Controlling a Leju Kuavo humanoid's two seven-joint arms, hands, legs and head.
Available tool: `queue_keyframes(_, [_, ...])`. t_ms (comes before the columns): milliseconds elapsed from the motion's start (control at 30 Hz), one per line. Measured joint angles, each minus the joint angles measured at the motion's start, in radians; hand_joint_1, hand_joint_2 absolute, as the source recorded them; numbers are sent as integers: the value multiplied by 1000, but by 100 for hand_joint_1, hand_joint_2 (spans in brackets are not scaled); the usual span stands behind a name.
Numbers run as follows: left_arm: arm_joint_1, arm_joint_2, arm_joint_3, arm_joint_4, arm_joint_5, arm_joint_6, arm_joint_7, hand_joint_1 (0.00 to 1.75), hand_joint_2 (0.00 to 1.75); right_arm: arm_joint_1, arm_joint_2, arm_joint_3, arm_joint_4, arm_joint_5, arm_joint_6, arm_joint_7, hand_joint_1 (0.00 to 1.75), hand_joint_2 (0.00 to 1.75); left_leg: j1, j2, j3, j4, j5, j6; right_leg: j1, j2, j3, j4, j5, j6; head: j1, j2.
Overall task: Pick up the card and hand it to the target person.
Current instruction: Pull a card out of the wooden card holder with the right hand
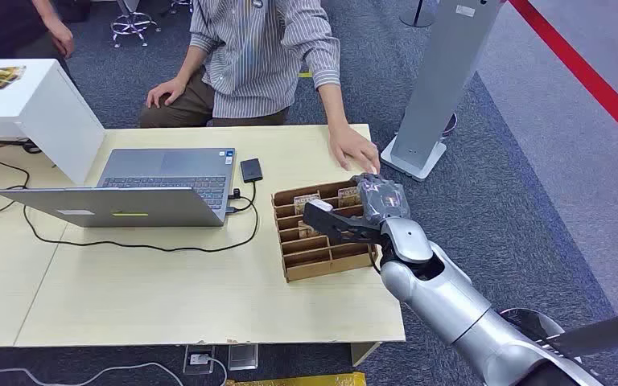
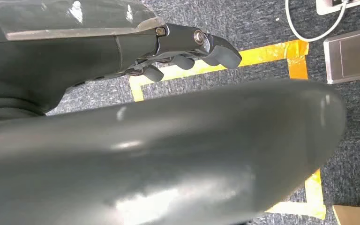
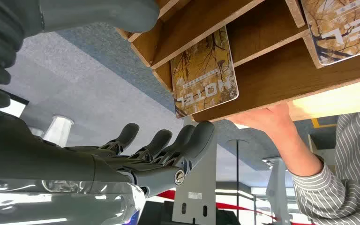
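A pale wooden table (image 1: 209,297) carried an open grey laptop (image 1: 141,189) with a black cable (image 1: 129,244) looping across the top, and a small black device (image 1: 251,170) lay just beside the laptop. A white box (image 1: 28,108) stood at the table's far left corner. Behind the table sat a person in a striped shirt (image 1: 265,56), one hand (image 1: 354,149) flat on the table edge, near the far right corner of a wooden card rack (image 1: 322,233).

The rack was a flat brown tray of thin plywood, split by slats into rows of narrow slots. In its far row stood rectangular cards with rounded corners, printed in yellow-brown; the nearest, a hotel card (image 3: 205,72), sat tilted in its slot, and a second card (image 3: 344,28) stood in the neighbouring slot.

The right hand (image 1: 362,211) hovered over the rack's far right part, its dark fingers (image 3: 168,145) spread and extended, holding nothing, fingertips just beside the hotel card. The left hand (image 2: 187,49) hung above grey carpet with yellow tape (image 2: 262,54), fingers curled in, empty.
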Motion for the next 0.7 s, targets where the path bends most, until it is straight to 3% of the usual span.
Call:
queue_keyframes(167, [0,0,0,0,0,0,0,0,0,0,0,0,0,0,0,0,63,175,0,0,0,0,0,0,0,0,0,0,0,0,0,0])
queue_keyframes(333, [0,0,-1,0,0,0,0,0,0,0,0,0,0,-1,-1,0,81,175,0,0,0,0,0,0,0,0,0,0,0,0,0,0])
queue_keyframes(700, [0,0,-3,0,0,0,0,0,0,-1,0,3,0,-8,-1,2,89,175,0,0,0,0,0,0,0,0,0,0,0,0,0,0])
